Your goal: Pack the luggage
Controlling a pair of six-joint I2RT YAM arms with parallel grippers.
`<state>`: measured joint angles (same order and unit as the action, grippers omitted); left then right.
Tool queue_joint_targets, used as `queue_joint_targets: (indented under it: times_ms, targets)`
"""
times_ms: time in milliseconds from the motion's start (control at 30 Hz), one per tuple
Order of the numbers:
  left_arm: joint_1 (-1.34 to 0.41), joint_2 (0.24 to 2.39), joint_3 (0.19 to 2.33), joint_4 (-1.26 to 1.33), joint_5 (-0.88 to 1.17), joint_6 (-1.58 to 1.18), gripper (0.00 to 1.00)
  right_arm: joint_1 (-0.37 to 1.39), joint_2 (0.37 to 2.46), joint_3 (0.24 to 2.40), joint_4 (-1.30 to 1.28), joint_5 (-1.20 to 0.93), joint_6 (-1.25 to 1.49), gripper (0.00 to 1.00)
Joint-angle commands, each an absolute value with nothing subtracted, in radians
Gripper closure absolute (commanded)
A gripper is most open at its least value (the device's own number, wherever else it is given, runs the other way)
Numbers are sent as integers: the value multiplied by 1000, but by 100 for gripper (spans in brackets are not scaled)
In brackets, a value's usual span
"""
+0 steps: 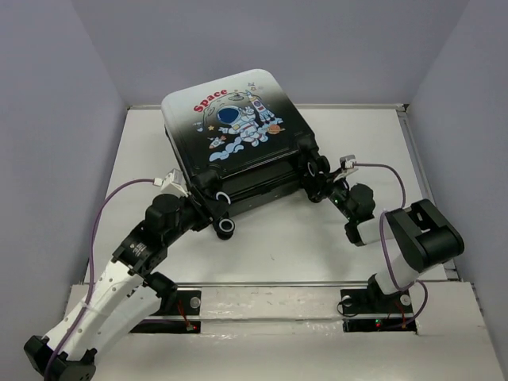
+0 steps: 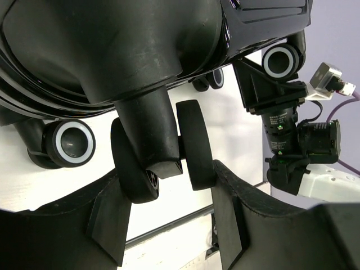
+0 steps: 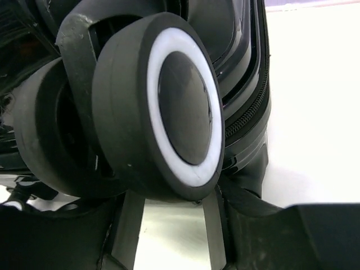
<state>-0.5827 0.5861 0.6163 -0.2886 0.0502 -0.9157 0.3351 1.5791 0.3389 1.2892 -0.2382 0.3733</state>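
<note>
Evidently both arms have gone for the wheels because they are the only small, graspable parts on the smooth luggage (image 1: 238, 119), which lies flat on the far half of the table (image 1: 278, 254). Its astronaut-printed shell faces up, its two halves are folded together, and its wheeled end is turned toward the robot. A hold at both near corners would, I judge, let the pair steady, drag or turn the case without it swinging round. The left gripper (image 2: 167, 177) straddles the twin left caster (image 2: 191, 140) at the near-left corner. One finger lies against each outer disc, so it appears to pinch that wheel at a middling spread. The right gripper (image 1: 327, 189) has the right caster (image 3: 180, 107) just beyond its parted, empty fingers. That wheel fills the wrist view closely, but the fingers do not yet press on it or flank it. The left arm stretches diagonally from its base toward its corner, with the wrist well above the tabletop. The right arm is folded, its elbow pushed out to the right and its forearm doubling back leftward and away to reach its wheel. The zip looks done up where it can be seen.
</note>
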Motion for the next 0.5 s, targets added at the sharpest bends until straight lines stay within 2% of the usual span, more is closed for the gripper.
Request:
queue_joint_targets:
  times_ms: [0, 33, 133, 467]
  targets:
    - [-606, 535, 749, 20, 172, -879, 94, 337, 1651, 370, 1476, -222, 354, 57]
    - [-606, 531, 741, 18, 170, -879, 94, 337, 1657, 361, 1492, -218, 356, 58]
    - [-606, 525, 719, 6, 160, -873, 94, 337, 1686, 348, 1528, -212, 361, 53]
    - [-606, 514, 735, -23, 149, -859, 94, 337, 1756, 422, 1552, -256, 377, 56]
